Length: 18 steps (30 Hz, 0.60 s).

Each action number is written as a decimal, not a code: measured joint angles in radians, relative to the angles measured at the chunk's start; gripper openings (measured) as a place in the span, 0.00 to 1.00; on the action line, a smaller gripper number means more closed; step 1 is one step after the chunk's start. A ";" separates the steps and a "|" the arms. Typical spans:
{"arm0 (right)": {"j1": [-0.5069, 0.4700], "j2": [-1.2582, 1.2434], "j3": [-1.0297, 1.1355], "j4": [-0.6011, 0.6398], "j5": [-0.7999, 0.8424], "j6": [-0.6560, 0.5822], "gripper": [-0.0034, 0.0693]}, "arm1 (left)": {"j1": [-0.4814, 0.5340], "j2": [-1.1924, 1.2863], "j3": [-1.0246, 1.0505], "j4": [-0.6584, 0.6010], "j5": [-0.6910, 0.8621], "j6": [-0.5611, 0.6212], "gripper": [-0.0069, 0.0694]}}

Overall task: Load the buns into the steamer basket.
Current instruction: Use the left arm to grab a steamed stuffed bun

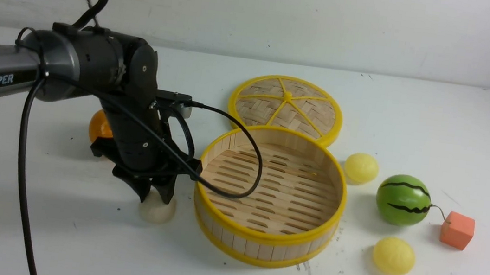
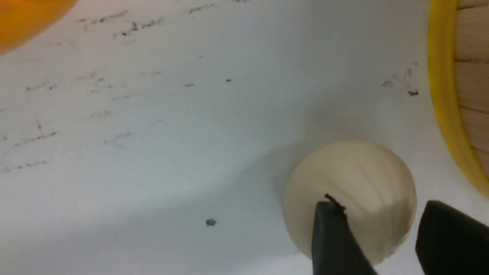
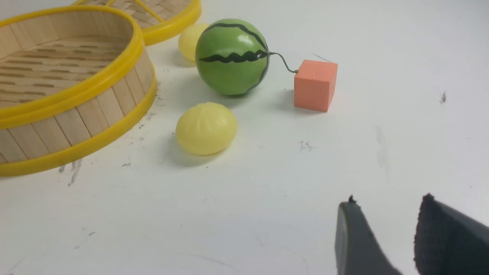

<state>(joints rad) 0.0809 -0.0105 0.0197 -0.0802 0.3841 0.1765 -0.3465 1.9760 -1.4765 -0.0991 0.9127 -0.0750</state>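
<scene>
The left fingers (image 1: 144,190) hang spread just above the off-white bun (image 1: 156,211), which sits on the desk (image 1: 73,238) just beside the steamer basket (image 1: 259,247), on its left; the far yellow bun (image 1: 361,167) and the near yellow bun (image 1: 393,255) lie on the desk right of the basket, the watermelon ball (image 1: 403,200) between them; the right fingers (image 3: 355,236) stand apart over the desk

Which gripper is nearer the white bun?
Left. The left gripper hangs right over the white bun, jaws apart at its top; the right gripper is across the basket, out by a yellow bun.
</scene>
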 joint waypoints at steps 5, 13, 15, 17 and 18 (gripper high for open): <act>0.000 0.000 0.000 0.000 0.000 0.000 0.38 | 0.000 0.000 -0.004 -0.006 -0.002 0.014 0.49; 0.000 0.000 0.000 0.000 0.000 0.000 0.38 | 0.000 -0.002 -0.009 -0.009 0.004 0.015 0.49; 0.000 0.000 0.000 0.000 0.000 0.000 0.38 | 0.000 -0.002 -0.009 -0.009 0.006 0.018 0.49; 0.000 0.000 0.000 0.000 0.000 0.000 0.38 | 0.000 -0.002 -0.009 -0.009 0.007 0.018 0.49; 0.000 0.000 0.000 0.000 0.000 0.000 0.38 | 0.000 -0.002 -0.009 -0.009 0.013 0.021 0.49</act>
<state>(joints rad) 0.0809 -0.0105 0.0197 -0.0802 0.3841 0.1765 -0.3465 1.9742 -1.4856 -0.1086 0.9255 -0.0541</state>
